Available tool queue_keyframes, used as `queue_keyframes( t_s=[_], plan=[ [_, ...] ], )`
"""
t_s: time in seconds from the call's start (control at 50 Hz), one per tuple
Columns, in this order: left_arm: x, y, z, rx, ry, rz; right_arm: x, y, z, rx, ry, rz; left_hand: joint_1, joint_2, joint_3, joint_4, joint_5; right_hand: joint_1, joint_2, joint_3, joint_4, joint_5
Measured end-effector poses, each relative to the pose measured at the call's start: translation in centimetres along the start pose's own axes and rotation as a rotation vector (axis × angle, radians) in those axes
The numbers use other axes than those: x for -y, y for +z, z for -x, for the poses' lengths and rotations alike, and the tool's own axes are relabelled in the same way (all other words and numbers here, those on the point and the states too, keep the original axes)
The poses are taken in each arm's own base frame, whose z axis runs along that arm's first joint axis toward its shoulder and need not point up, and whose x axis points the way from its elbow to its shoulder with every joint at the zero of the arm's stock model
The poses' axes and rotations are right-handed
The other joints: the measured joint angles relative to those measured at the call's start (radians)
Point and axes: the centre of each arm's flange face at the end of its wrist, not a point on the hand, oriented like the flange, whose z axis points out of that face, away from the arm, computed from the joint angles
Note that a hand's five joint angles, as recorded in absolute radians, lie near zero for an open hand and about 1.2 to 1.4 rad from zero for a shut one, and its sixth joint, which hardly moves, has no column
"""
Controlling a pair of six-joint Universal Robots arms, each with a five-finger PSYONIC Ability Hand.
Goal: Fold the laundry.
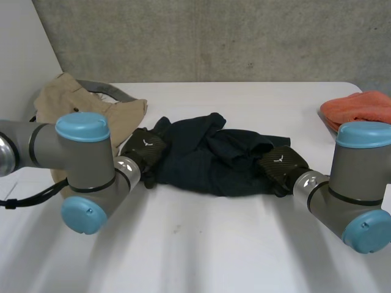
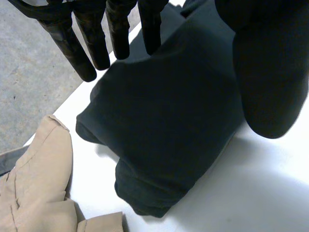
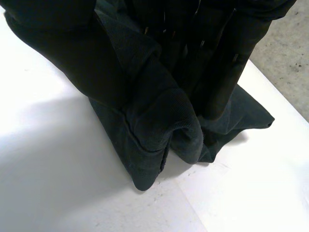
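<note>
We make out a small white winged mark on the back of each black hand, the left hand [image 1: 146, 148] and the right hand [image 1: 281, 163]. The dark navy garment [image 1: 208, 162] lies crumpled mid-table, stretched between them on the white table [image 1: 244, 244]. At its left end, the left hand's fingers [image 2: 91, 41] hang straight over the cloth, gripping nothing. At its right end, the right hand's fingers [image 3: 227, 72] pinch a bunched fold against the thumb. A beige garment [image 1: 73, 101] lies just beside the left hand, and an orange cloth [image 1: 360, 107] lies well apart on the right.
</note>
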Motion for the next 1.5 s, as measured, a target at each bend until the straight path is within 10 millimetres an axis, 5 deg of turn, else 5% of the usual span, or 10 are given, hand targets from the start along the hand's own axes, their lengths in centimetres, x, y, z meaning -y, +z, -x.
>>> queue_keyframes(
  t_s=[0.16, 0.24, 0.34, 0.52, 0.72, 0.8, 0.88, 1.02, 1.32, 1.5],
  plan=[
    [-0.1, 1.2, 0.5, 0.036, 0.03, -0.012, -0.2, -0.5, 0.2, 0.006, 0.003, 0.012, 0.1, 0.097, 0.097, 0.084, 0.091, 0.0, 0.0, 0.005, 0.0, 0.0],
    [0.4, 1.7, 0.7, 0.052, 0.036, -0.032, -0.3, -1.0, 0.1, 0.004, 0.006, 0.017, 0.769, 0.716, 0.707, 0.716, 0.702, 0.0, 0.0, 0.005, 0.0, 0.0],
    [1.4, 1.1, 0.6, 0.037, 0.038, -0.034, 0.1, -2.0, -0.5, -0.024, 0.007, 0.016, 0.86, 0.912, 0.903, 0.902, 0.86, 0.0, 0.0, 0.005, 0.0, 0.0],
    [6.5, -4.6, -0.8, 0.003, -0.012, -0.065, 3.1, -2.5, -5.1, -0.185, -0.022, -0.101, 0.86, 0.913, 0.905, 0.904, 0.86, 0.008, 0.0, 0.005, 0.0, 0.0],
    [11.0, -10.4, -4.2, 0.0, -0.224, -0.146, 9.7, 2.1, -9.7, -0.288, -0.141, -0.446, 0.86, 0.917, 0.911, 0.909, 0.86, 0.011, 0.0, 0.005, 0.003, 0.009],
    [11.2, -11.1, -6.9, -0.058, -0.305, -0.145, 11.0, 4.6, -9.1, -0.254, -0.157, -0.547, 0.84, 0.853, 0.86, 0.858, 0.847, 0.02, 0.0, 0.005, 0.003, 0.01],
    [10.9, -11.0, -9.6, -0.133, -0.383, -0.113, 10.9, 7.1, -7.3, -0.198, -0.15, -0.628, 0.147, 0.177, 0.191, 0.18, 0.198, -0.07, -0.174, -0.172, -0.182, -0.145],
    [9.7, -10.6, -10.8, -0.167, -0.461, 0.001, 9.2, 9.0, -4.8, -0.154, -0.076, -0.657, -0.074, -0.071, -0.066, -0.075, -0.043, -0.832, -0.944, -0.949, -0.956, -0.925],
    [9.6, -11.4, -1.0, 0.014, -0.497, -0.022, 9.5, 0.0, -10.3, -0.41, 0.289, -0.439, -0.077, -0.074, -0.066, -0.075, -0.044, -0.841, -0.973, -0.978, -0.987, -0.938],
    [6.4, -10.5, 0.0, -0.019, -0.479, 0.02, 7.2, -5.0, -10.3, -0.351, 0.461, -0.148, -0.074, -0.074, -0.065, -0.072, -0.043, -0.841, -0.972, -0.978, -0.987, -0.938]
  ],
)
